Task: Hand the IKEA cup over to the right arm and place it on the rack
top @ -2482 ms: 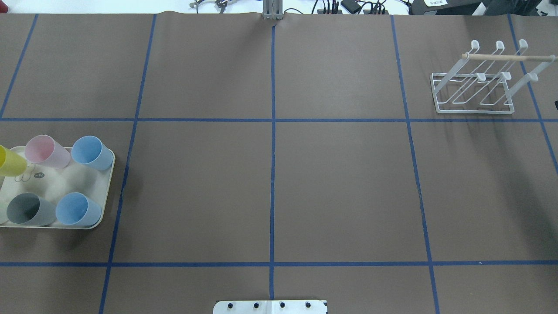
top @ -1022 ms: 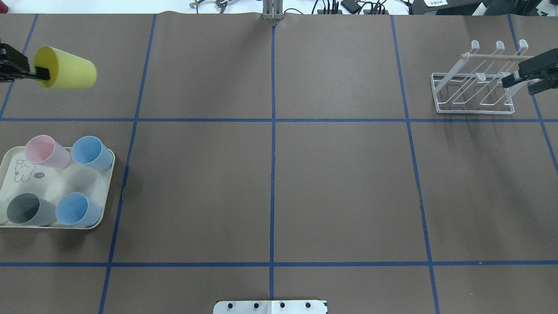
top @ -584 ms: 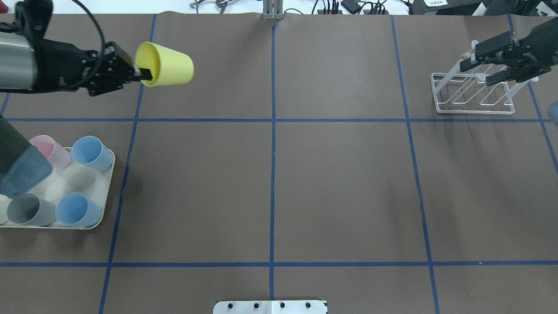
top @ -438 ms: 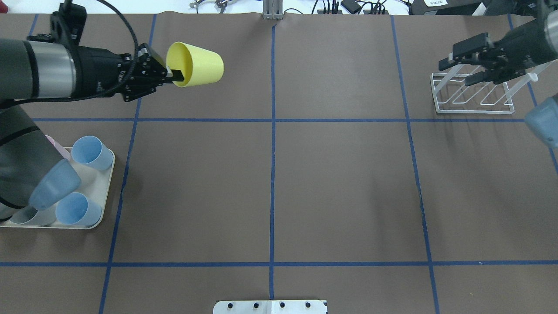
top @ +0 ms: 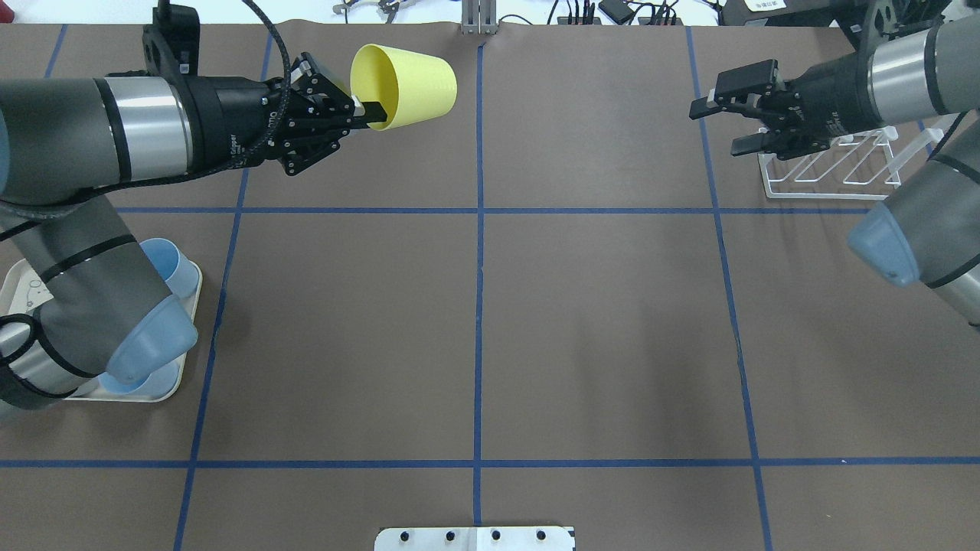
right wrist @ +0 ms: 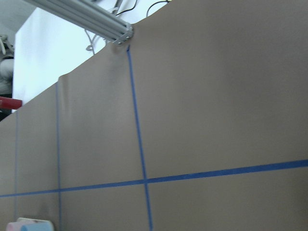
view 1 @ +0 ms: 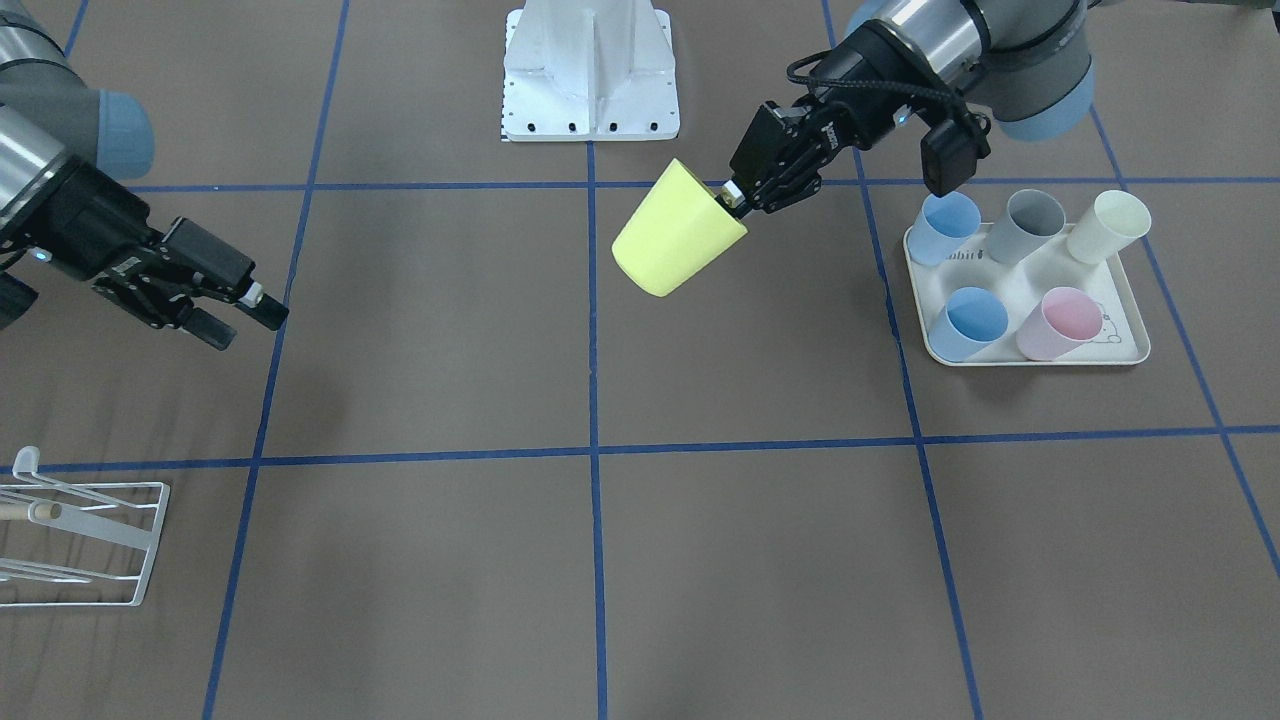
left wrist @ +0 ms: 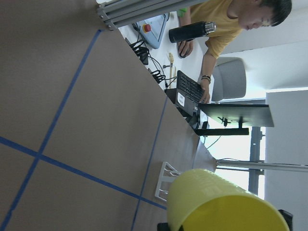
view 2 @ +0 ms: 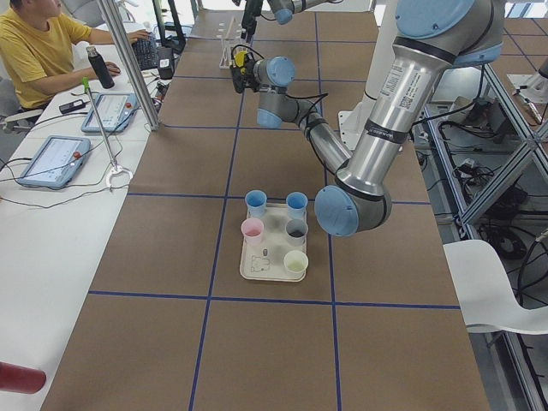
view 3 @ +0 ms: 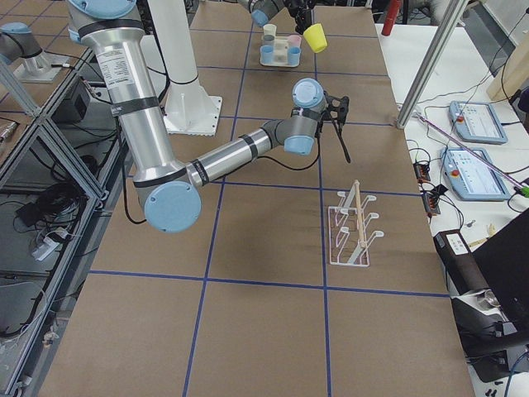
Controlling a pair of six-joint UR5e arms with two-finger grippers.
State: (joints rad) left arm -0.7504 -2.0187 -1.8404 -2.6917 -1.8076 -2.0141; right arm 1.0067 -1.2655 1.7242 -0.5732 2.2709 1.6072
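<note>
Holding the yellow tapered plastic cup [top: 417, 80] by its rim, one finger inside, the black two-finger left gripper [top: 369, 113] has it on its side above the brown table, just short of the centre tape line. Pick-up looks done; the hand-over and racking remain. The right gripper [top: 720, 126] is spread and empty, well apart from the cup, just before the white wire rack [top: 834, 174]. Five pastel cups [view 1: 1065, 320] stand on the cream tray [view 1: 1000, 360]. A person [view 2: 38, 47] sits at the side desk.
</note>
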